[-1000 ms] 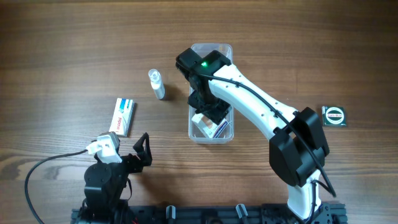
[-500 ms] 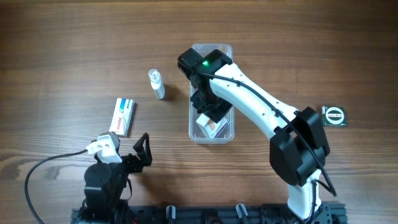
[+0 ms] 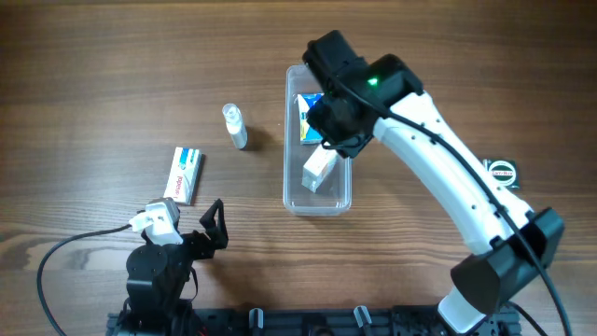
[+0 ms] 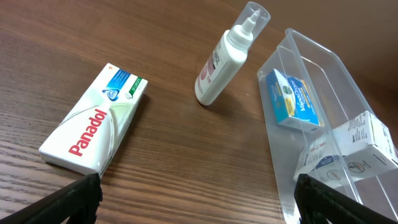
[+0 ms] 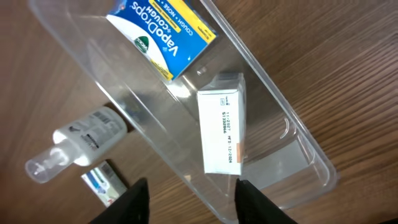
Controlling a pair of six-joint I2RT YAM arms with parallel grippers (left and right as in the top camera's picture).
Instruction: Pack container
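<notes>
Container (image 3: 318,203) held a box (image 3: 319,170); the right claw (image 5: 191,190), partly open and empty, was best lifted straight clear of it.

We'd call this a robot lab bench, not anybody's home. A small black arm (image 3: 163,271) and a long white arm (image 3: 438,177) sit mounted along a black rail (image 3: 308,322) at the edge of a wood-grain table (image 3: 93,56), and a loose black cable (image 3: 42,271) trails off the small one. A pill box (image 3: 184,175), a little bottle (image 3: 235,125) and a clear bin (image 3: 317,203) lie spaced apart, more like test items than household clutter.
</notes>
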